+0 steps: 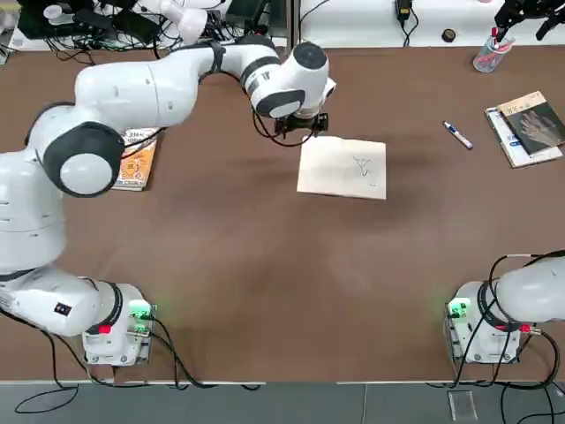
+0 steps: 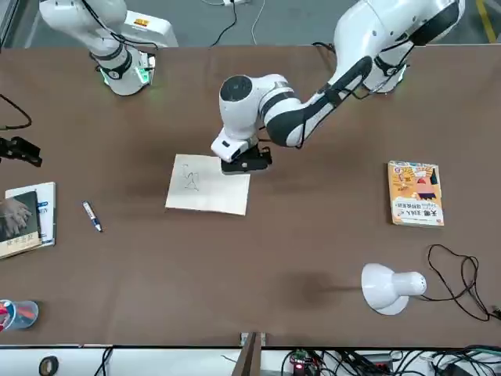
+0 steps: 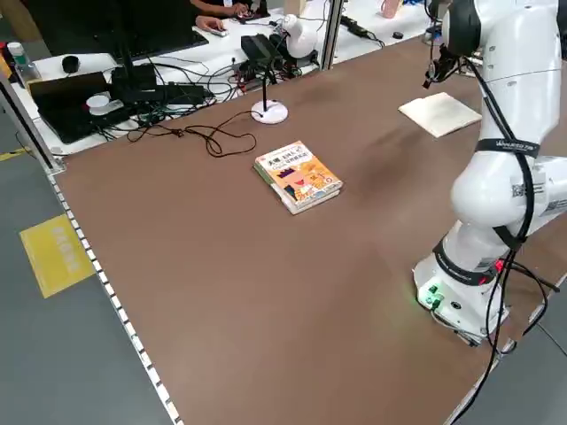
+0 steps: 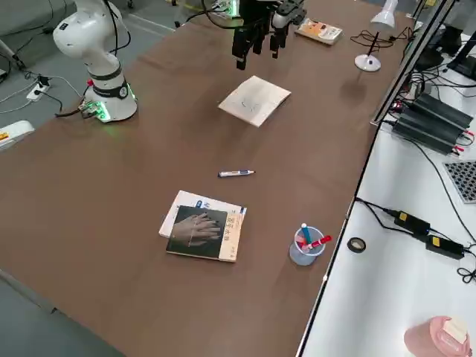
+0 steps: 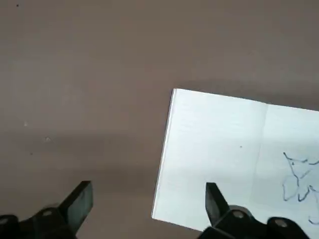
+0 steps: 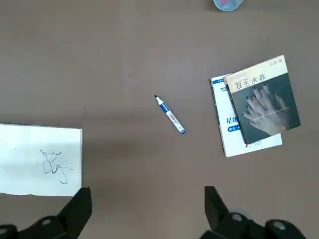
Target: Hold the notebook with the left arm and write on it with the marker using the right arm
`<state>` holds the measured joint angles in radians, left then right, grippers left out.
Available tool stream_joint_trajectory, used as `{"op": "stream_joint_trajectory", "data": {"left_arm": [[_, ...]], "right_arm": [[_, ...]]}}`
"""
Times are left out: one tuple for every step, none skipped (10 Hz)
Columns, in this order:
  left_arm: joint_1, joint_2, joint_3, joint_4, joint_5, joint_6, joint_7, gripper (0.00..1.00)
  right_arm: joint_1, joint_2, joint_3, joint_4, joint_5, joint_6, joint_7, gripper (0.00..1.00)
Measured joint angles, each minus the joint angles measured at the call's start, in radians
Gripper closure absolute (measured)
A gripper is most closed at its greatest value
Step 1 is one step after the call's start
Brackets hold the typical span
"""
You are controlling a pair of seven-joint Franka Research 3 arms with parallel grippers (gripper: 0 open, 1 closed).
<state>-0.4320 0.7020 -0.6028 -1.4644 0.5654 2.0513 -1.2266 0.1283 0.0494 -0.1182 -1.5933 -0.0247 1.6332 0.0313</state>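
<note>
Top view, working outward from the arm bases: the right arm (image 1: 530, 291) sits folded back at its base at the near right corner, well away from everything, and its wrist view shows the right gripper (image 6: 147, 209) high above the table with its black fingers spread wide and empty. The large glossy white left arm (image 1: 150, 93) reaches out over the brown table (image 1: 265, 265) toward the middle. Its black left gripper (image 1: 298, 124) hangs over the left edge of the thin cream-white notebook (image 1: 342, 167), fingers apart; in the left wrist view one fingertip (image 5: 213, 196) stands over the page and the other over the table, and neither touches the paper. The notebook lies open and flat near the table's centre, small dark scribbles on its right part. Right of it and apart lies the short white marker with a dark blue cap (image 1: 457, 135), untouched. Beyond that, by the right edge, are two stacked books, the dark-covered one on top (image 1: 528, 126), and farther still a clear cup of red-tipped pens (image 1: 488, 55). An orange-yellow illustrated book (image 1: 137, 159) lies under the left arm's elbow.
</note>
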Motion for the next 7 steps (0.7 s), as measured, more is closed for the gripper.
{"op": "stream_joint_trajectory", "data": {"left_arm": [[-0.011, 0.003, 0.016, 0.002, 0.0, 0.001, 0.0, 0.0], [-0.019, 0.007, 0.029, 0.004, 0.0, 0.005, 0.0, 0.0], [-0.026, 0.014, 0.039, 0.004, 0.0, 0.018, 0.0, 0.0], [-0.033, 0.022, 0.049, 0.004, 0.0, 0.036, 0.0, 0.0], [-0.04, 0.032, 0.061, 0.005, 0.0, 0.057, 0.0, 0.0], [-0.045, 0.044, 0.068, 0.005, 0.0, 0.08, 0.0, 0.0], [-0.048, 0.056, 0.072, 0.005, 0.0, 0.106, 0.0, 0.0]], "right_arm": [[0.0, 0.0, 0.0, 0.0, 0.0, 0.006, 0.0, 0.0], [0.0, 0.0, 0.0, 0.002, 0.0, 0.012, 0.0, 0.0], [0.0, 0.0, 0.0, 0.003, 0.0, 0.016, 0.0, 0.0], [0.0, 0.0, 0.0, 0.006, 0.0, 0.02, 0.0, 0.0], [-0.001, 0.0, 0.0, 0.01, 0.0, 0.022, 0.0, 0.0], [-0.002, -0.001, -0.001, 0.016, 0.0, 0.022, 0.0, 0.0], [-0.004, -0.001, -0.001, 0.023, 0.0, 0.022, 0.0, 0.0]]}}
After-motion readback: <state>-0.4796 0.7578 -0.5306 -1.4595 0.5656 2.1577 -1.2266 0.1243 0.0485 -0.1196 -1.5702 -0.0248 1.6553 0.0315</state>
